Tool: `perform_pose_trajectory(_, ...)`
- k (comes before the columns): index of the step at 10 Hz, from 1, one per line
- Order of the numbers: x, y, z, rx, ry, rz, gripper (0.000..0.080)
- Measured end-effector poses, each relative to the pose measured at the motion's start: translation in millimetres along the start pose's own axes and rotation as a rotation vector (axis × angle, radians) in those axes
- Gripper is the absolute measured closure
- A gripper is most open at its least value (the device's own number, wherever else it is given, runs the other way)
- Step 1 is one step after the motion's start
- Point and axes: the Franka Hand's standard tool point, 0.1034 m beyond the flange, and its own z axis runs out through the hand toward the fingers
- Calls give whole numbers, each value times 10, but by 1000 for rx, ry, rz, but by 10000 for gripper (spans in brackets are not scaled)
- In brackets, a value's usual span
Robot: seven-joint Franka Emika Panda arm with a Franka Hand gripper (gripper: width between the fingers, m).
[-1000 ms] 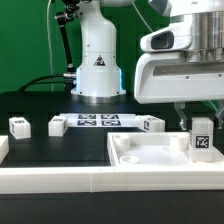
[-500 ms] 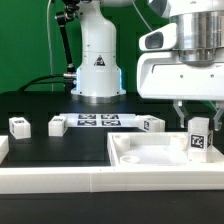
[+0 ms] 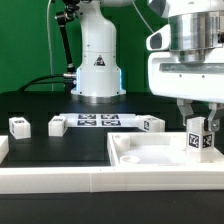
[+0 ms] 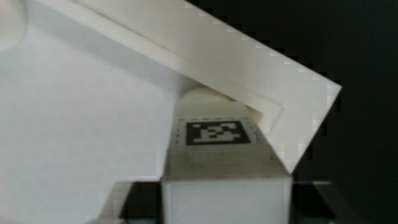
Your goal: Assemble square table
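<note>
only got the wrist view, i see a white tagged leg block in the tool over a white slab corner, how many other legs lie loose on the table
Observer: Three small white tagged leg blocks lie loose on the black table: two toward the exterior view's left, one nearer the middle.
Operator: which end of the slab am i at
Observer: The tool holds the white plastic leg block upright at the end of the white plastic square slab on the exterior view's right.
Operator: anything lying among the loose legs
Observer: The thin flat white marker board lies between the second and the third.
</note>
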Motion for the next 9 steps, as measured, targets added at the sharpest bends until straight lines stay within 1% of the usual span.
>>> perform_pose_trajectory(2, -8, -1, 1, 2, -8, 157, 509)
perform_pose_trajectory(6, -25, -9, 5, 7, -24, 375, 509)
perform_pose_trajectory(7, -29, -8, 8, 6, -24, 355, 430)
perform_pose_trajectory(8, -30, -7, 11, 7, -24, 310, 291)
perform_pose_trajectory(9, -29, -6, 12, 7, -23, 274, 291)
